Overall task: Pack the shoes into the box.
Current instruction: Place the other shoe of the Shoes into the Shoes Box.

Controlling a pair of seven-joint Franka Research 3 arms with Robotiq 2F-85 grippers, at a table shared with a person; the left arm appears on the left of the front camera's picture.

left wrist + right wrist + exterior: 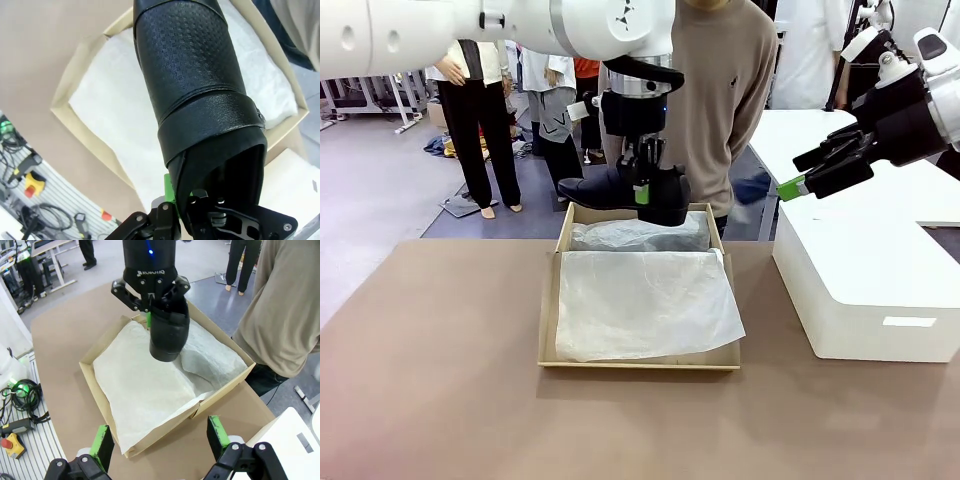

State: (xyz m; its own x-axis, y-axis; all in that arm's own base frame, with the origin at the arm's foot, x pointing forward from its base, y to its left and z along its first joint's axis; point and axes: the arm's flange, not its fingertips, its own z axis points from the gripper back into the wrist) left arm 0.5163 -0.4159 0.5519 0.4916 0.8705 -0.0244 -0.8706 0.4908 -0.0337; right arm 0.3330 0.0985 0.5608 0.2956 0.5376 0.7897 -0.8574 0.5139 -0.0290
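- You've got a white L arm (470, 25): smooth rounded shells, black ring at wrist.
- R arm (905, 60): white caps over black wrist.
- L gripper (160, 310): black body, white "ROBOTIQ" print, blue LED above, green pad, small screw heads on linkage.
- R gripper (160, 440): black linkages, green pads.

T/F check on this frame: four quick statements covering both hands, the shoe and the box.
1. The left hand grips a black shoe. True.
2. The shoe lies on the tissue paper. False: it hangs above the far end of the box, held.
3. The right hand is open and holds nothing. True.
4. The box stands on the white block. False: it stands on the table, beside the block.
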